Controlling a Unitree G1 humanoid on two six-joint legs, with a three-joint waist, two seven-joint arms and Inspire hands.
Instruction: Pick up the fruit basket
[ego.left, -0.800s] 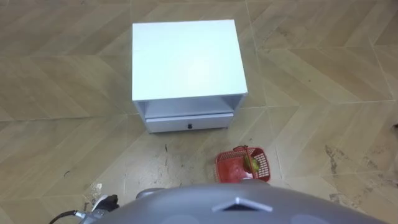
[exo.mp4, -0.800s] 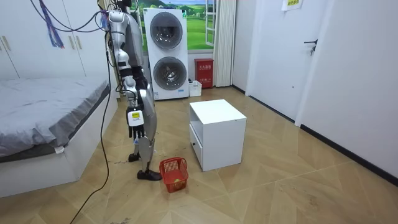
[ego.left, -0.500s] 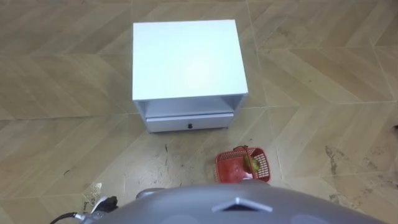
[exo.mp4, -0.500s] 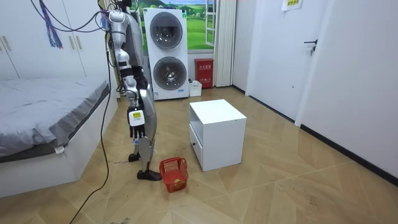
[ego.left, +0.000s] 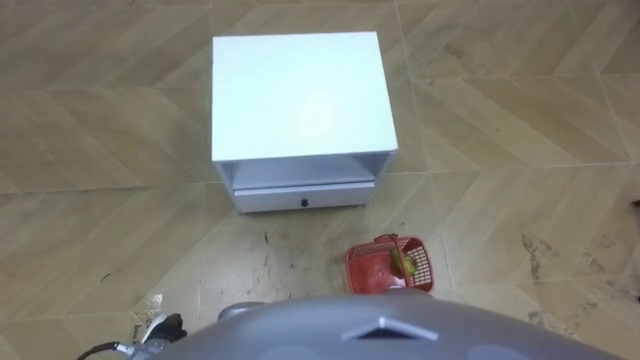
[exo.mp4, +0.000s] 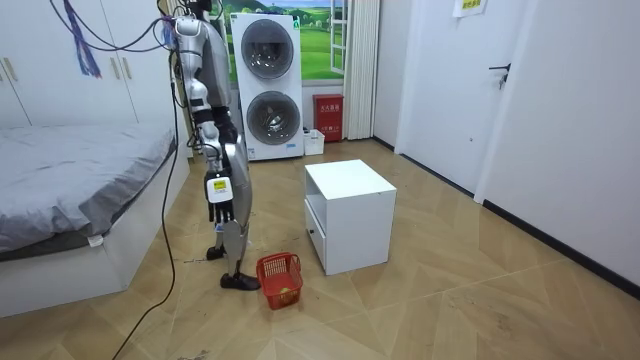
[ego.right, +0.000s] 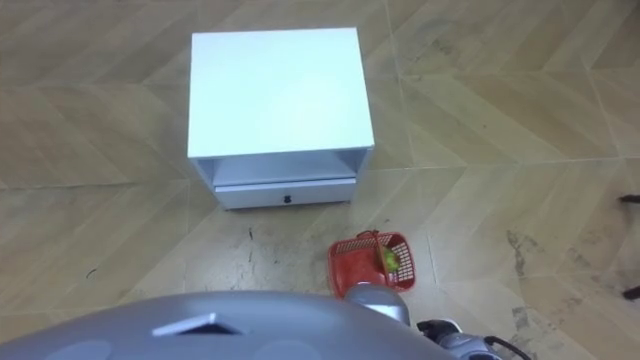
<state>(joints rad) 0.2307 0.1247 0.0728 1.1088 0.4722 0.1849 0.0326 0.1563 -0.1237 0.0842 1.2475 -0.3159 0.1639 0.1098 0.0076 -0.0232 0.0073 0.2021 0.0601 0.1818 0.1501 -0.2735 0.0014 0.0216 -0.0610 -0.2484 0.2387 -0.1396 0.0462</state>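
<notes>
Fruit basket (ego.left: 391, 266): red, open-topped, standing on the wooden floor (ego.left: 520, 120) just before the robot's feet and to its right. It lies between the robot and the white cabinet (ego.left: 300, 100), apart from both. A yellow-green fruit (ego.left: 405, 263) sits inside.

Right hand (exo.mp4: 218, 207): the nearer one. It hangs at the robot's side, well above the basket, with fingers loosely straight, holding and touching nothing.

Left hand (ego.left: 160, 328): at the lower left edge of the left eye view, on the far side from the basket. Its state cannot be told.

Stance: upright, facing the cabinet.

Judgement: the pickup calls for a deep bend, with the right hand going down and slightly forward.
</notes>
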